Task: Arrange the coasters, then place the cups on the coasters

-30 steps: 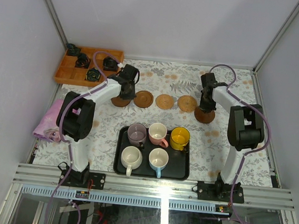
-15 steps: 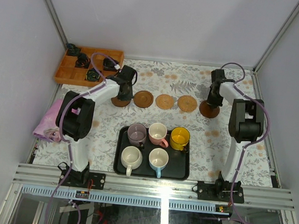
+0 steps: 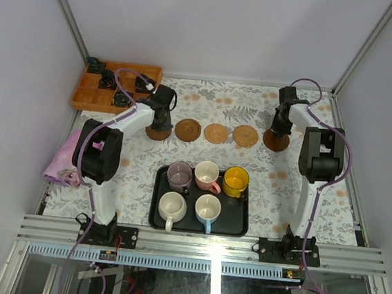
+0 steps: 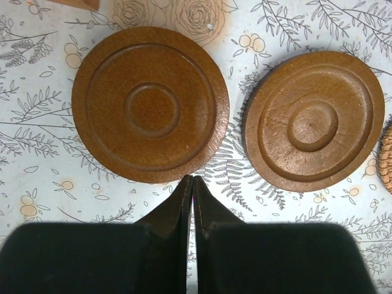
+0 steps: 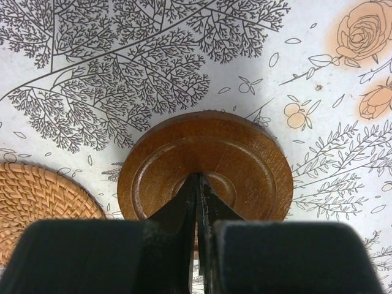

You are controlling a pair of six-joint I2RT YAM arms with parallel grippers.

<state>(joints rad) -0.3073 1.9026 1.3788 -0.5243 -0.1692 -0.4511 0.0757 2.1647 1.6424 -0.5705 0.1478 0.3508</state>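
Note:
Five coasters lie in a row across the patterned table. My left gripper is shut and holds nothing. Its tips rest at the near rim of the leftmost wooden coaster, with a second wooden coaster to its right. My right gripper is also shut. Its tips sit over the centre of the rightmost wooden coaster without clasping it. The mauve cup, pink cup, yellow cup, cream cup and blue cup stand on the black tray.
A compartmented wooden box with small dark objects sits at the back left. A pink cloth lies at the left edge. A woven coaster lies just left of the right gripper's coaster. Enclosure walls stand close on both sides.
The right gripper moved back and to the right with the rightmost coaster under its tips, bringing it level with the row. The left gripper shifted slightly to the left by the leftmost coaster.

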